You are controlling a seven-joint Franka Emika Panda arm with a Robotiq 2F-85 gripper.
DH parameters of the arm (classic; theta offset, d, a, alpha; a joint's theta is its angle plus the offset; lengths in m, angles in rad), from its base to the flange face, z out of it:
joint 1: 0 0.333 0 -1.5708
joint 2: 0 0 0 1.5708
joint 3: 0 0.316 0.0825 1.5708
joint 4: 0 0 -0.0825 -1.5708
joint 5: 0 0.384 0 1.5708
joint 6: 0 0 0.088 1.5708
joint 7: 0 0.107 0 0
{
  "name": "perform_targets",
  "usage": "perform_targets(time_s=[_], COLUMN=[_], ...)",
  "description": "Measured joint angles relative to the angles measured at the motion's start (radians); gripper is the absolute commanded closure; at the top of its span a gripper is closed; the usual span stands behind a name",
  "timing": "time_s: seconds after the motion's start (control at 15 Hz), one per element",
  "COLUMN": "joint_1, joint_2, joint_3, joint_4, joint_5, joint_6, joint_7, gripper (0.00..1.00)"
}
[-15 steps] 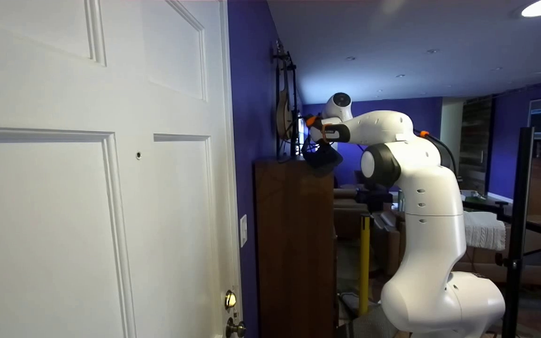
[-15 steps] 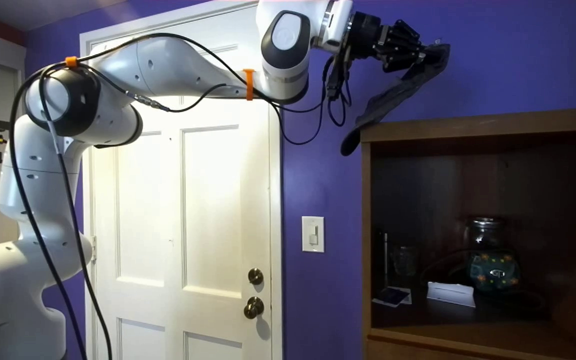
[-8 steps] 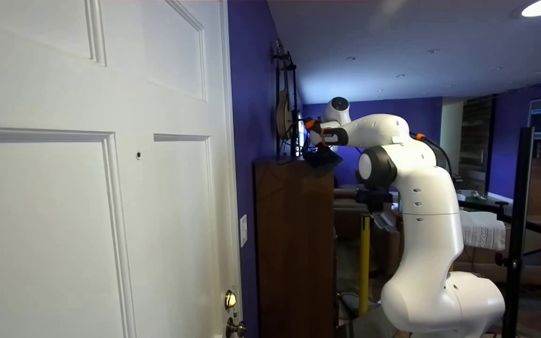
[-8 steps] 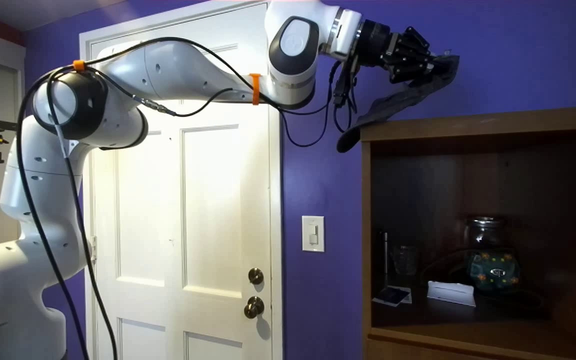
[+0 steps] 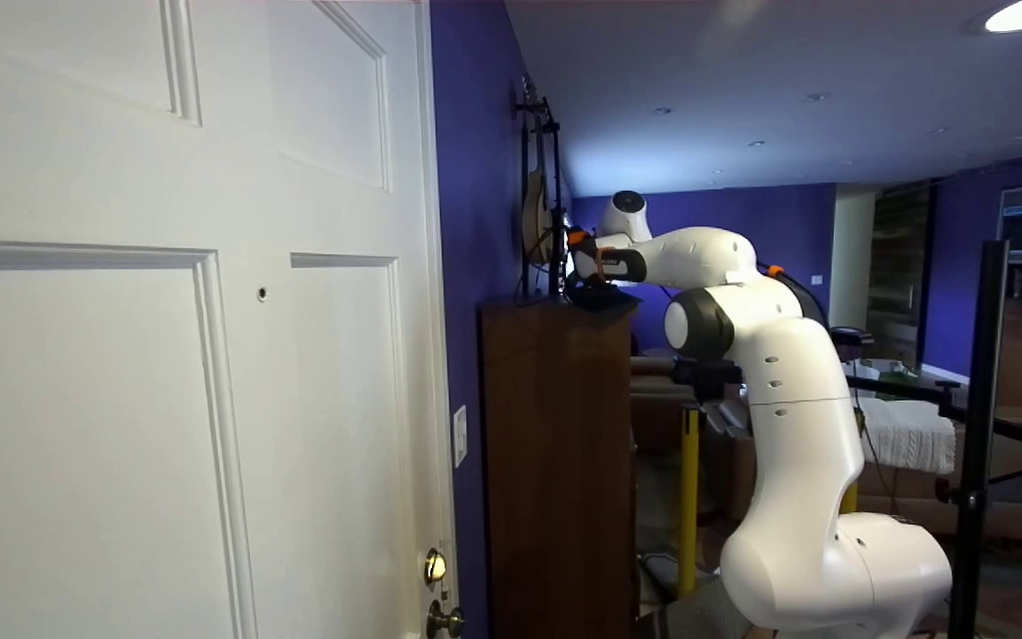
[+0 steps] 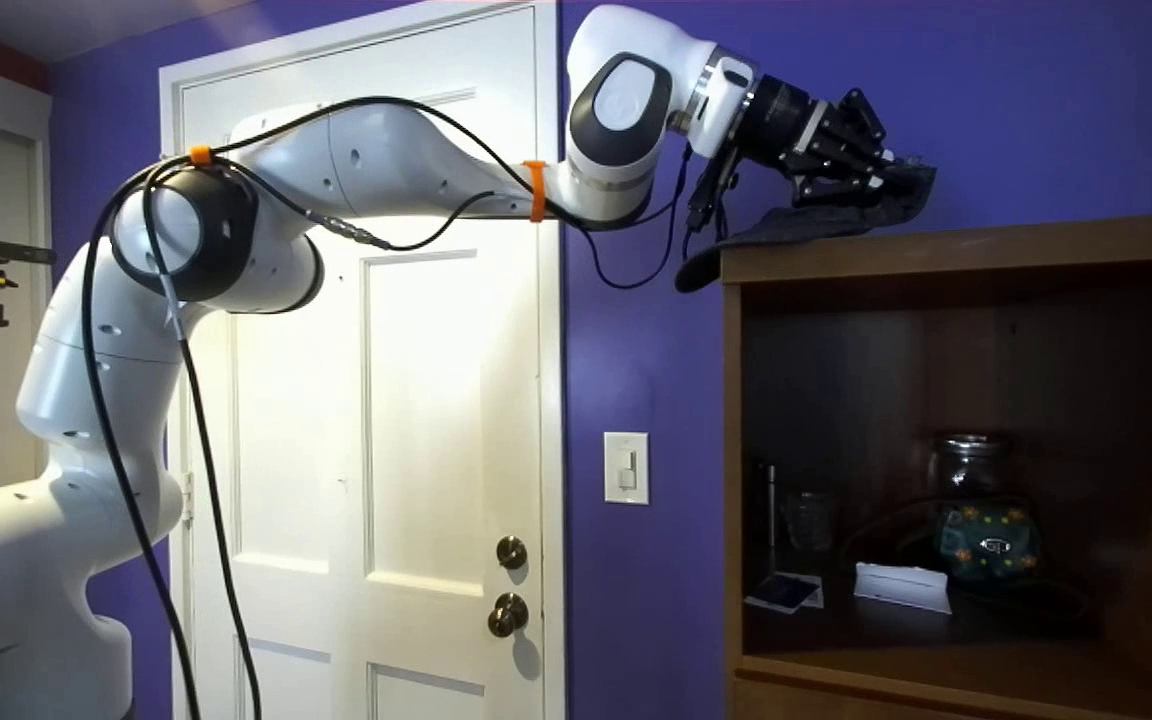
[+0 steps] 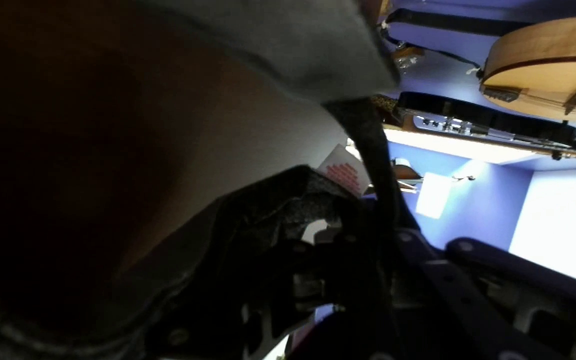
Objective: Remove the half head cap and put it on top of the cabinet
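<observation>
White, black-jointed robot arm: nearest to me, bent at the elbow and stretched out to a wrist that tips downward.
Thin black cable: looped along the arm, strapped on with orange bands.
Black metal gripper: slanting down at the far end of the arm.
Jaws: clenched, pinching the raised end of a dark grey cloth cap with a rounded brim.
Cap: in the gripper's hold, lying low along the flat top of a tall, narrow dark brown wooden cabinet, brim jutting out past the side. How much of the cloth bears on the wood I cannot tell.
White tag with red print: close by the cap's dark cloth in the wrist view.
Open compartment: below the cabinet's top; inside, a clear glass jar with a metal lid just behind a dark green flowered pouch, a folded white card near them, a small clear glass farther along.
Purple wall: farther back, carrying a flat white light switch between the cabinet and a white panelled door.
Door: closed, a round metal knob below a round metal lock.
Pale wooden guitar: hung on the wall, beyond the cabinet's near side in an exterior view.
</observation>
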Motion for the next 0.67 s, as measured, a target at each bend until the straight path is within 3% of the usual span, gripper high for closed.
perform_targets(time_s=[0.2, 0.33, 0.67], joint_1=[0.002, 0.002, 0.002], joint_2=[0.021, 0.043, 0.092], joint_3=[-0.001, -0.003, -0.005], joint_4=[0.053, 0.086, 0.157], joint_5=[0.000, -0.001, -0.001], joint_6=[-0.055, -0.075, -0.102], joint_7=[0.090, 0.128, 0.180], gripper=[0.99, 0.67, 0.34])
